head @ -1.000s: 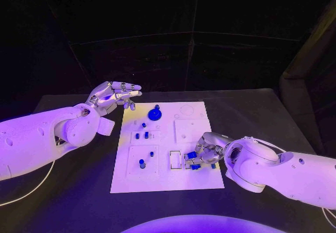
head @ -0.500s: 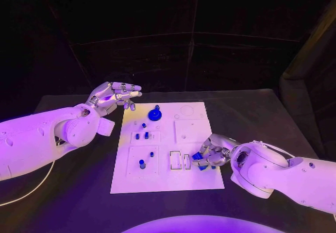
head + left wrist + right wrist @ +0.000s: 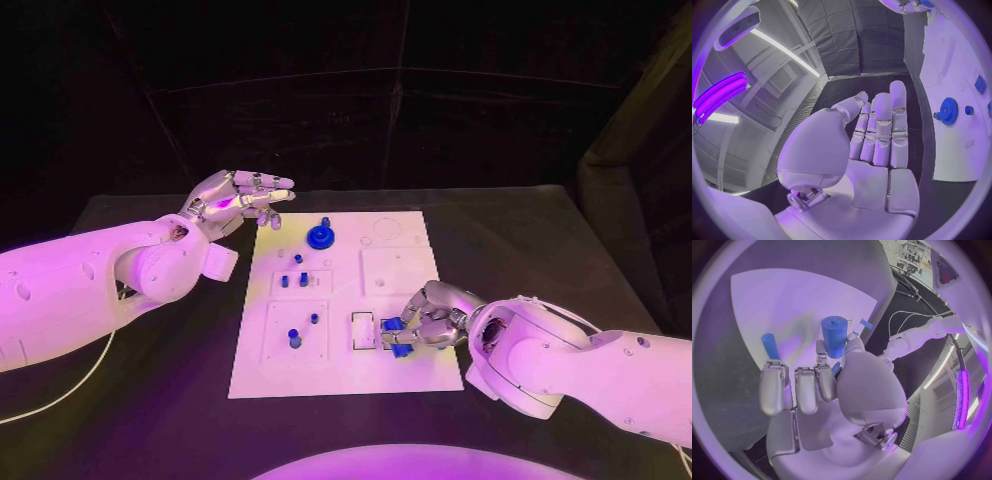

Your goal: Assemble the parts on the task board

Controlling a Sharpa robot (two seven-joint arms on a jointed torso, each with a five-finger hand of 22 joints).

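Head view: right hand [image 3: 430, 318] grips blue cylinder [image 3: 835, 336] over task board [image 3: 407, 372] near edge; blue gear [image 3: 319, 237] at far end; left hand [image 3: 231, 200] empty, fingers apart, beside board.

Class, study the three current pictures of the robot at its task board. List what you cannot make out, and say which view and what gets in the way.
1. Head view: how the right hand holds the blue part; its fingers hide the contact.
2. Head view: the slot under that hand on the task board.
3. Right wrist view: the blue cylinder has its base hidden behind the fingers.
4. Left wrist view: the blue gear teeth are too small to judge.
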